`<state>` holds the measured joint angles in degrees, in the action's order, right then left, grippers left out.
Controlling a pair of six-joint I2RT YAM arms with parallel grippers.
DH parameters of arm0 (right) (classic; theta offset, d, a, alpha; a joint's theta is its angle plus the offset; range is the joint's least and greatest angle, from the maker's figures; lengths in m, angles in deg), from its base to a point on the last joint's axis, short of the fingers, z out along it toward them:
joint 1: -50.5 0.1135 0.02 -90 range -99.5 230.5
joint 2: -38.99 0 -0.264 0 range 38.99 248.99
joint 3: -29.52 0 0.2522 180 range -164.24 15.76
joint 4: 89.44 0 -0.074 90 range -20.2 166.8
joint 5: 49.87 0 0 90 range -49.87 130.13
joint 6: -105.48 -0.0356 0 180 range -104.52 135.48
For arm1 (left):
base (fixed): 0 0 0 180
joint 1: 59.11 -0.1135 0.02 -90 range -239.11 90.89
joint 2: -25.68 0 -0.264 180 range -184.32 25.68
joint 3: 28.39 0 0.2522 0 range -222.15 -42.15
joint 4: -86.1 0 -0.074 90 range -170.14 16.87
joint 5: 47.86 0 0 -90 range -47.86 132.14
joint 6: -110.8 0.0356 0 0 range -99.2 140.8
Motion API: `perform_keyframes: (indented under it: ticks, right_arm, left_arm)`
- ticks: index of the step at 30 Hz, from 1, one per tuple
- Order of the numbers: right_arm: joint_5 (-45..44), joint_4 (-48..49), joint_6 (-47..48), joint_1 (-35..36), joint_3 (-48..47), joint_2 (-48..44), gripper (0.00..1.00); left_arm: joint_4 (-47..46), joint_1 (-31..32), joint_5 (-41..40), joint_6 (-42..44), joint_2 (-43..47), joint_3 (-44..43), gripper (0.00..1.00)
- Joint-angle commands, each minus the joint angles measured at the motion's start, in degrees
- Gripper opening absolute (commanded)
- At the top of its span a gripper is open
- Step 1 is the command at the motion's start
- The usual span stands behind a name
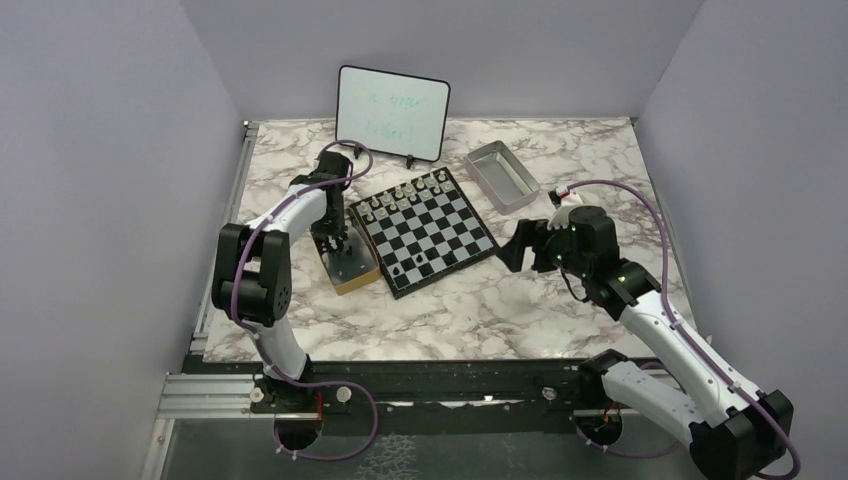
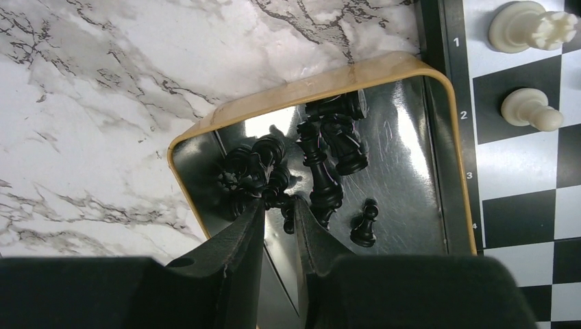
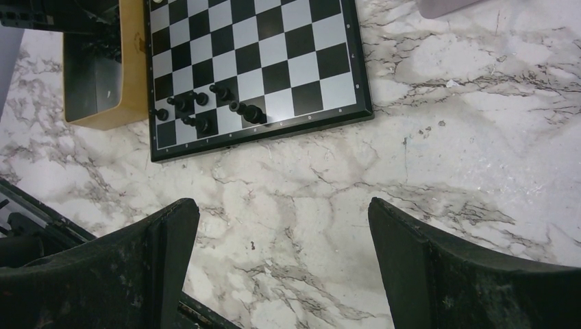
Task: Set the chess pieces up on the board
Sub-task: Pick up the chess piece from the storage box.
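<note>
The board [image 1: 425, 225] lies at the table's middle with several black chess pieces [image 1: 410, 265] bunched at its near corner, also seen in the right wrist view [image 3: 205, 106]. More black chess pieces [image 2: 329, 147] lie in the tan metal box [image 2: 301, 89] left of the board. My left gripper [image 2: 279, 204] reaches down into that box [image 1: 350, 272], its jaws narrowed on a small black piece [image 2: 287, 218] beside a cluster [image 2: 253, 171]. A lone black pawn [image 2: 364, 226] lies to the right of them. My right gripper [image 3: 282, 204] hovers wide open over bare marble right of the board [image 3: 253, 68].
Pale chess figures [image 1: 405, 192] line the board's far edge; two show in the left wrist view [image 2: 531, 27]. A grey metal tray [image 1: 500, 175] sits at the back right and a small whiteboard [image 1: 392, 112] stands behind the board. Grey walls enclose the table.
</note>
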<state>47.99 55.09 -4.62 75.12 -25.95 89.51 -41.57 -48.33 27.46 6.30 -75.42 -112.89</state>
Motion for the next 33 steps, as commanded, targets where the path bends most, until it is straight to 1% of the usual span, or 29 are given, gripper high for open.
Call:
perform_keyframes:
  ticks: [1, 14, 22, 27, 33]
  right_arm:
    - [1.59, 2.88, -0.11, -0.45, 0.20, 0.60, 1.00]
    - [1.39, 2.98, -0.03, -0.45, 0.70, 0.44, 1.00]
    - [1.52, 3.09, -0.12, -0.45, 0.93, 0.36, 1.00]
    - [1.32, 3.13, 0.13, -0.44, 0.41, 0.60, 1.00]
    - [1.24, 2.69, 0.50, -0.45, 0.05, 0.89, 1.00]
  left_arm:
    - [-1.48, -0.65, -2.10, 0.02, -0.73, 1.05, 0.23]
    - [-2.12, -1.29, -0.16, 0.84, -2.14, 0.17, 0.22]
    - [-2.44, -1.29, 2.22, 1.23, -2.70, -0.19, 0.17]
    - [-2.35, -1.29, 3.63, 1.66, -2.08, -0.44, 0.11]
    - [-1.34, -1.26, 5.59, 1.47, -0.81, -0.54, 0.07]
